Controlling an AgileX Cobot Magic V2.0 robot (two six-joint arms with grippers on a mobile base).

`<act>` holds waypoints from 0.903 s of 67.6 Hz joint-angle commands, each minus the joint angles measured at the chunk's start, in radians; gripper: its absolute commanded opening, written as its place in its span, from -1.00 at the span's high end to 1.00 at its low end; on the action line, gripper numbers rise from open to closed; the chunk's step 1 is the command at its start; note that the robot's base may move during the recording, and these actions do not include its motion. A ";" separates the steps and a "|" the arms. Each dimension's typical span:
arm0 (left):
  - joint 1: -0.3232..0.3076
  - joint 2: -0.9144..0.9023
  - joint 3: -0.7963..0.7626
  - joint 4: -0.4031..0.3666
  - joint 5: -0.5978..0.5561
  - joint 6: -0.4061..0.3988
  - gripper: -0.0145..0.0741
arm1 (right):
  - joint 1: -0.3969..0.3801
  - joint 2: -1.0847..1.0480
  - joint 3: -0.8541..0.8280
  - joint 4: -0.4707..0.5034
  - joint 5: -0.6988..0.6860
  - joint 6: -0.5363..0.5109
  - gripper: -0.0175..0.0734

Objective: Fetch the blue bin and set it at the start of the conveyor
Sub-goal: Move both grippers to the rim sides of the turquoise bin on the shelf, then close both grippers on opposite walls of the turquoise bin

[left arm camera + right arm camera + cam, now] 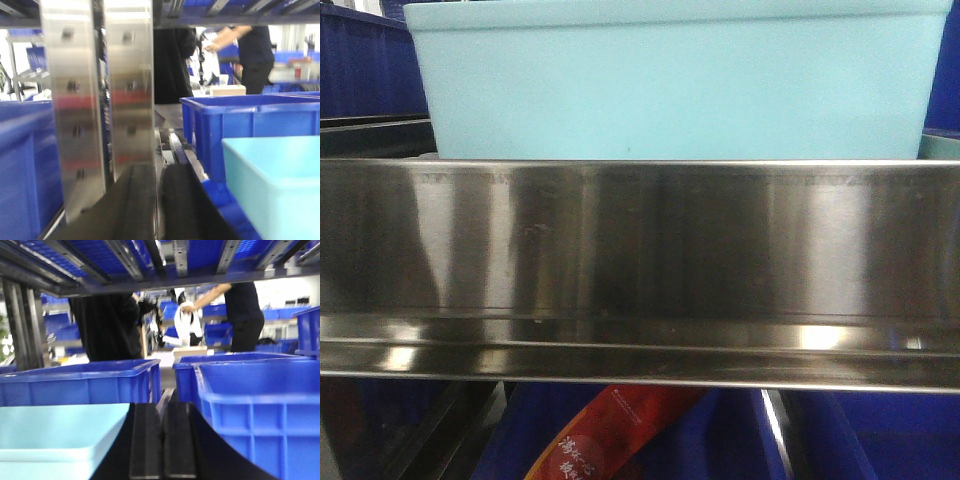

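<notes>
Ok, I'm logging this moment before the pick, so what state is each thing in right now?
blue bin: upright behind the steel rail, not gripped.
left gripper: shut, holding nothing, bin to its right.
right gripper: shut, holding nothing, bin to its left.
dark blue crates: upright, open-topped.

glare on steel rail (640, 250), wrist views blurry.
</notes>
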 commanded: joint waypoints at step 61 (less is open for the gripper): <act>-0.482 0.987 -0.797 -0.056 0.405 -0.017 -0.51 | 0.230 0.930 -0.753 -0.001 0.426 -0.067 -0.62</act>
